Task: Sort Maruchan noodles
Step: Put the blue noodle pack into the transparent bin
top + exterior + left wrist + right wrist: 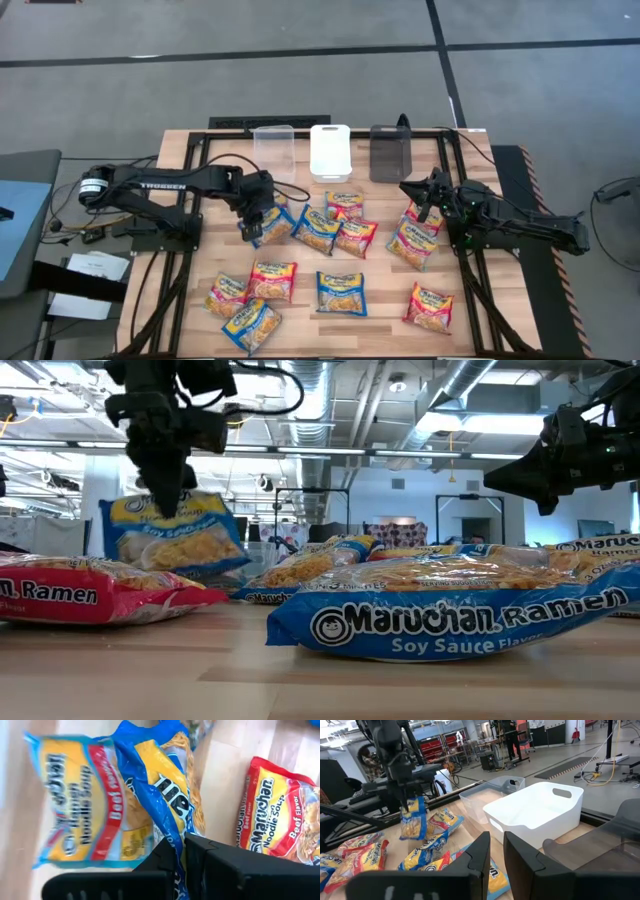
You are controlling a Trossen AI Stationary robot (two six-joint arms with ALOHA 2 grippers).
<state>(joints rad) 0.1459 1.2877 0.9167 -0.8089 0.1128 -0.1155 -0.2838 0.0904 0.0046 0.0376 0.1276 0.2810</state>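
Several Maruchan noodle packets lie flat on the wooden table (385,295). One blue-and-yellow packet (175,540) hangs under my left gripper (258,218), which is shut on it over the table's left middle. Below it lie a blue-and-red beef packet (82,800) and a red beef packet (280,820). My right gripper (410,188) waits level above the packets at the right, far side. Its fingers (480,852) stand a little apart with nothing between them. My left gripper pinches the blue-and-yellow packet by its upper edge (172,832) between its two fingers. The fingers come from above, pointing steeply down. The packet (413,822) hangs below them, slightly tilted, and looks lifted clear of the packets beneath.
Three bins stand in a row at the table's far edge: clear (273,150), white (331,150) and dark (391,152). Loose packets are spread over the table's middle and near part, such as a blue one (342,292) and a red one (429,306).
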